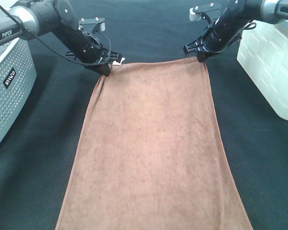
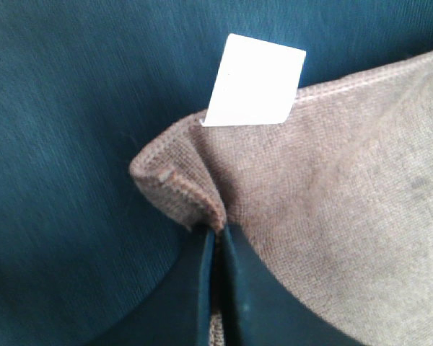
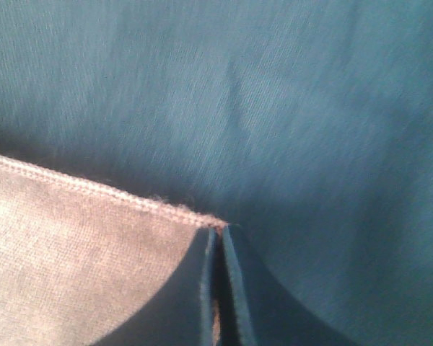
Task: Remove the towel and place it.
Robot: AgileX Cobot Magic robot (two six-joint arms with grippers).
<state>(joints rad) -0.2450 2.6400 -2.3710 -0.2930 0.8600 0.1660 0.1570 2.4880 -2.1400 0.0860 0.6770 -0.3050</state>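
The brown towel (image 1: 153, 148) lies spread lengthwise down the black cloth table, its near end running off the bottom of the exterior view. My left gripper (image 1: 105, 69) is shut on the towel's far left corner, where a small white tag (image 2: 254, 81) sticks out beside the folded hem (image 2: 177, 189). My right gripper (image 1: 200, 57) is shut on the far right corner, pinching the stitched edge (image 3: 130, 198) between its black fingers (image 3: 234, 288). Between the two grippers the far edge runs nearly straight.
A grey perforated basket (image 1: 7, 88) stands at the left edge of the table. A white plastic bin (image 1: 273, 67) stands at the right. The black cloth (image 1: 33, 172) covers the table on both sides of the towel.
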